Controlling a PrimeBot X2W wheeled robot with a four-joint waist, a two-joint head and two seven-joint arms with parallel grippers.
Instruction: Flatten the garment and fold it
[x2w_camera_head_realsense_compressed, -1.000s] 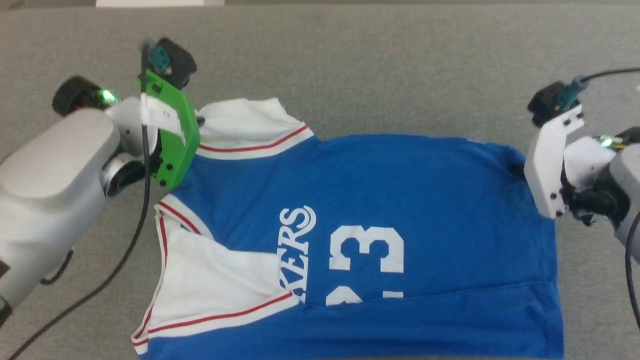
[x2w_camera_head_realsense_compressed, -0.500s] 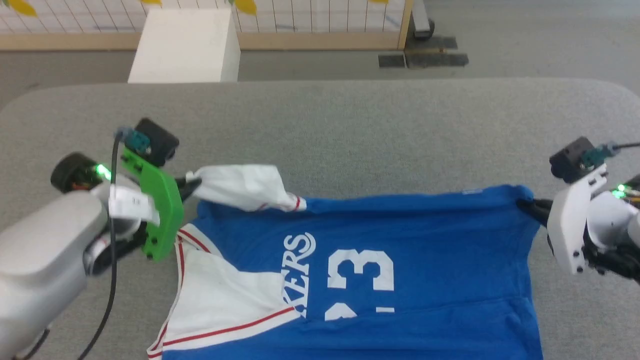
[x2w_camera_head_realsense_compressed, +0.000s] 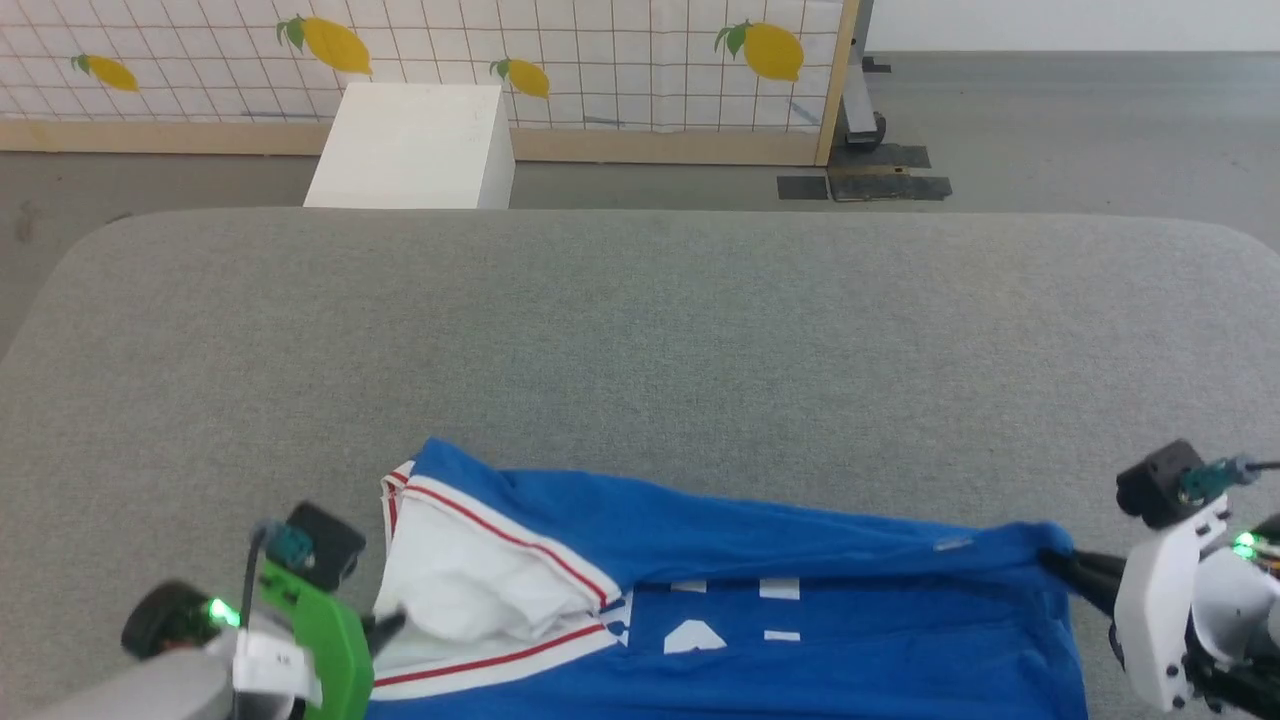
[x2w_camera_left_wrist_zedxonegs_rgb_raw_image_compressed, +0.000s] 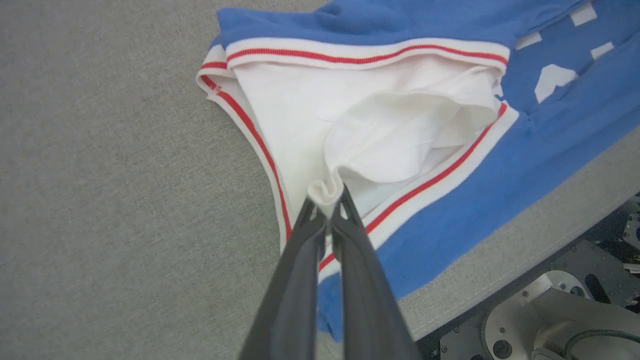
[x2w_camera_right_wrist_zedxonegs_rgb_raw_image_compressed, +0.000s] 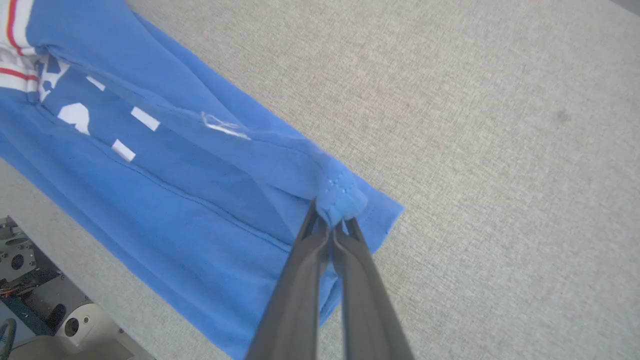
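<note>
The garment (x2w_camera_head_realsense_compressed: 800, 545), a royal-blue shirt with white sleeves and red-striped trim, lies doubled over at the near edge of the grey table (x2w_camera_head_realsense_compressed: 640, 320). Just fragments of its white number show. At the lower left my left gripper (x2w_camera_head_realsense_compressed: 388, 627) is shut on a bunched fold of the white sleeve (x2w_camera_left_wrist_zedxonegs_rgb_raw_image_compressed: 390, 145), held just above the shirt. My right gripper (x2w_camera_head_realsense_compressed: 1062, 566) is shut on the blue hem corner (x2w_camera_right_wrist_zedxonegs_rgb_raw_image_compressed: 345, 200) at the shirt's right end. In both wrist views the dark fingers (x2w_camera_left_wrist_zedxonegs_rgb_raw_image_compressed: 350, 250) pinch cloth at their tips.
Beyond the table a white box (x2w_camera_head_realsense_compressed: 410, 145) stands on the floor before a tiled partition with lemon prints (x2w_camera_head_realsense_compressed: 560, 60). The table's far half is bare grey felt. The robot's base (x2w_camera_left_wrist_zedxonegs_rgb_raw_image_compressed: 550, 320) shows below the near table edge.
The head camera has tilted up, showing the room. Both grippers have drawn the shirt's far edge toward the near side, folding blue cloth over the lettering and most of the number.
</note>
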